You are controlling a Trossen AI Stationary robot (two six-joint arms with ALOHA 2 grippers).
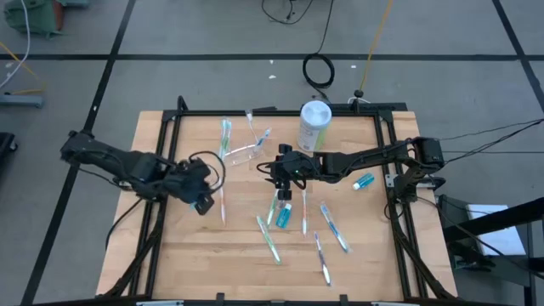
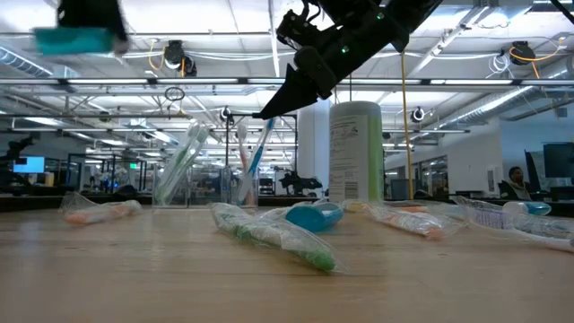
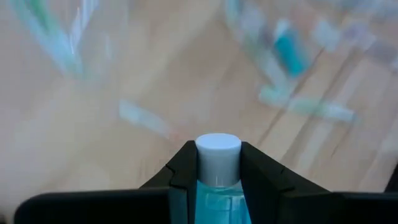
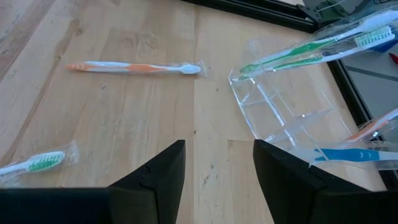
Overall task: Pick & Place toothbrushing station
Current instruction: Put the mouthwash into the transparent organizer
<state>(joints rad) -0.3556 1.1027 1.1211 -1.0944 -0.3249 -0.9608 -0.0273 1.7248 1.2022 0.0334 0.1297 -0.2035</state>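
The left gripper [image 3: 217,171] is clamped on a small teal tube [image 3: 217,186] with a white cap, raised over the left half of the wooden table [image 1: 195,255]. The right gripper [image 4: 219,168] hovers at mid-table with fingers partly open and empty, just beside the clear plastic cup [image 4: 280,112], which holds several toothbrushes. Wrapped toothbrushes [image 1: 270,240] lie scattered toward the front edge. A pale-green canister [image 1: 313,126] stands near the rear edge.

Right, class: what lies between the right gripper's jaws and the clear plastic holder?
Only bare wooden table: the right wrist view shows nothing between the open right gripper and the clear plastic holder ahead of it.
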